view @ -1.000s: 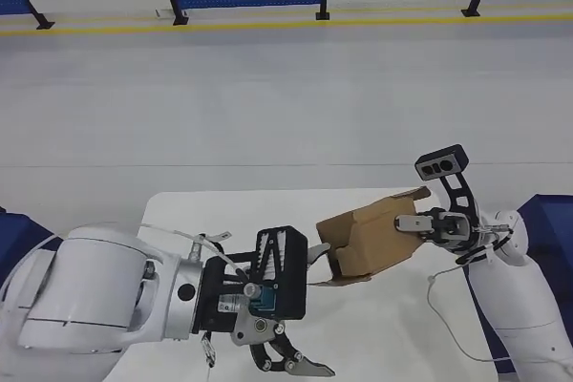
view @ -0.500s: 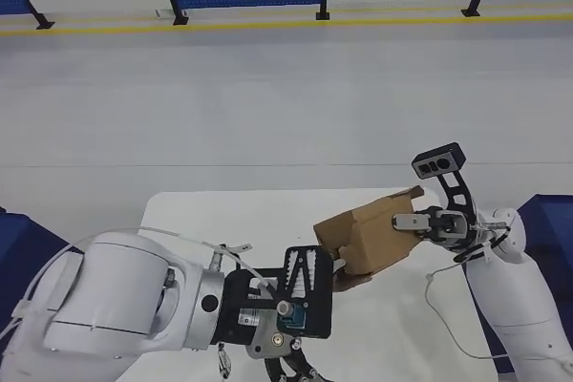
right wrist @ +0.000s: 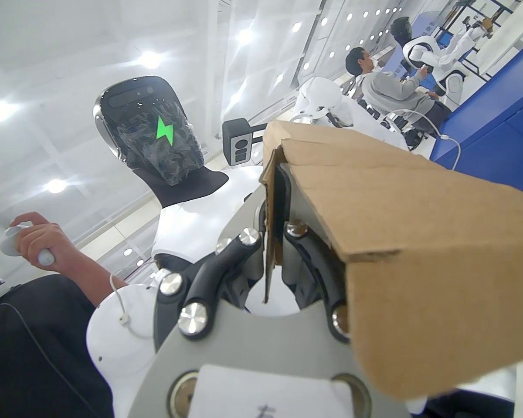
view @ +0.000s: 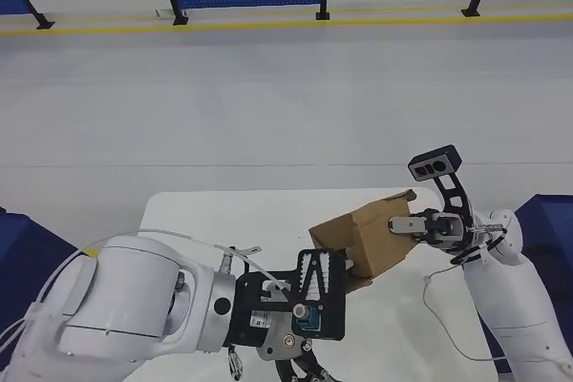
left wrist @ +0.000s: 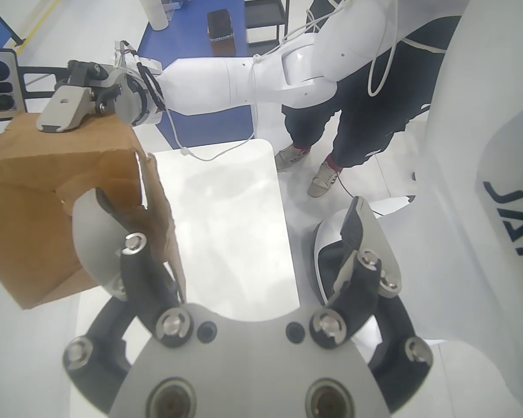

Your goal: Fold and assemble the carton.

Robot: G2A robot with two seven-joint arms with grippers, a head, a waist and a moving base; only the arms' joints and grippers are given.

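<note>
clerk: location of the item?

inspector: the brown cardboard carton (view: 363, 239) sits tilted over the right part of the white rounded counter (view: 220, 215), between the two arms. whether its low corner touches the counter, i cannot tell.

clerk: right side?

inspector: the right gripper (view: 413, 225) is at the carton's far end. in its wrist view the fingers (right wrist: 248, 219) are closed on a single cardboard wall, with the edge pinched between them. it appears to carry that end.

clerk: left side?

inspector: the left gripper (left wrist: 224, 210) is spread wide and has hold of nothing. one finger lies against the loose end flap (left wrist: 154, 202) at the near end, apparently touching it. the other hangs apart over bare counter.

clerk: progress?

inspector: judged partway. the body is opened out into a box shape, top and side panels squared. the near end is not closed: its flap stands off the body, ragged at the edge, with a gap showing. another flap stands up at the far end beside the right gripper.

clerk: outstanding?

inspector: in my judgement, fold the near flap in, then close the far end. the underside is hidden, so its state goes unrecorded.
</note>
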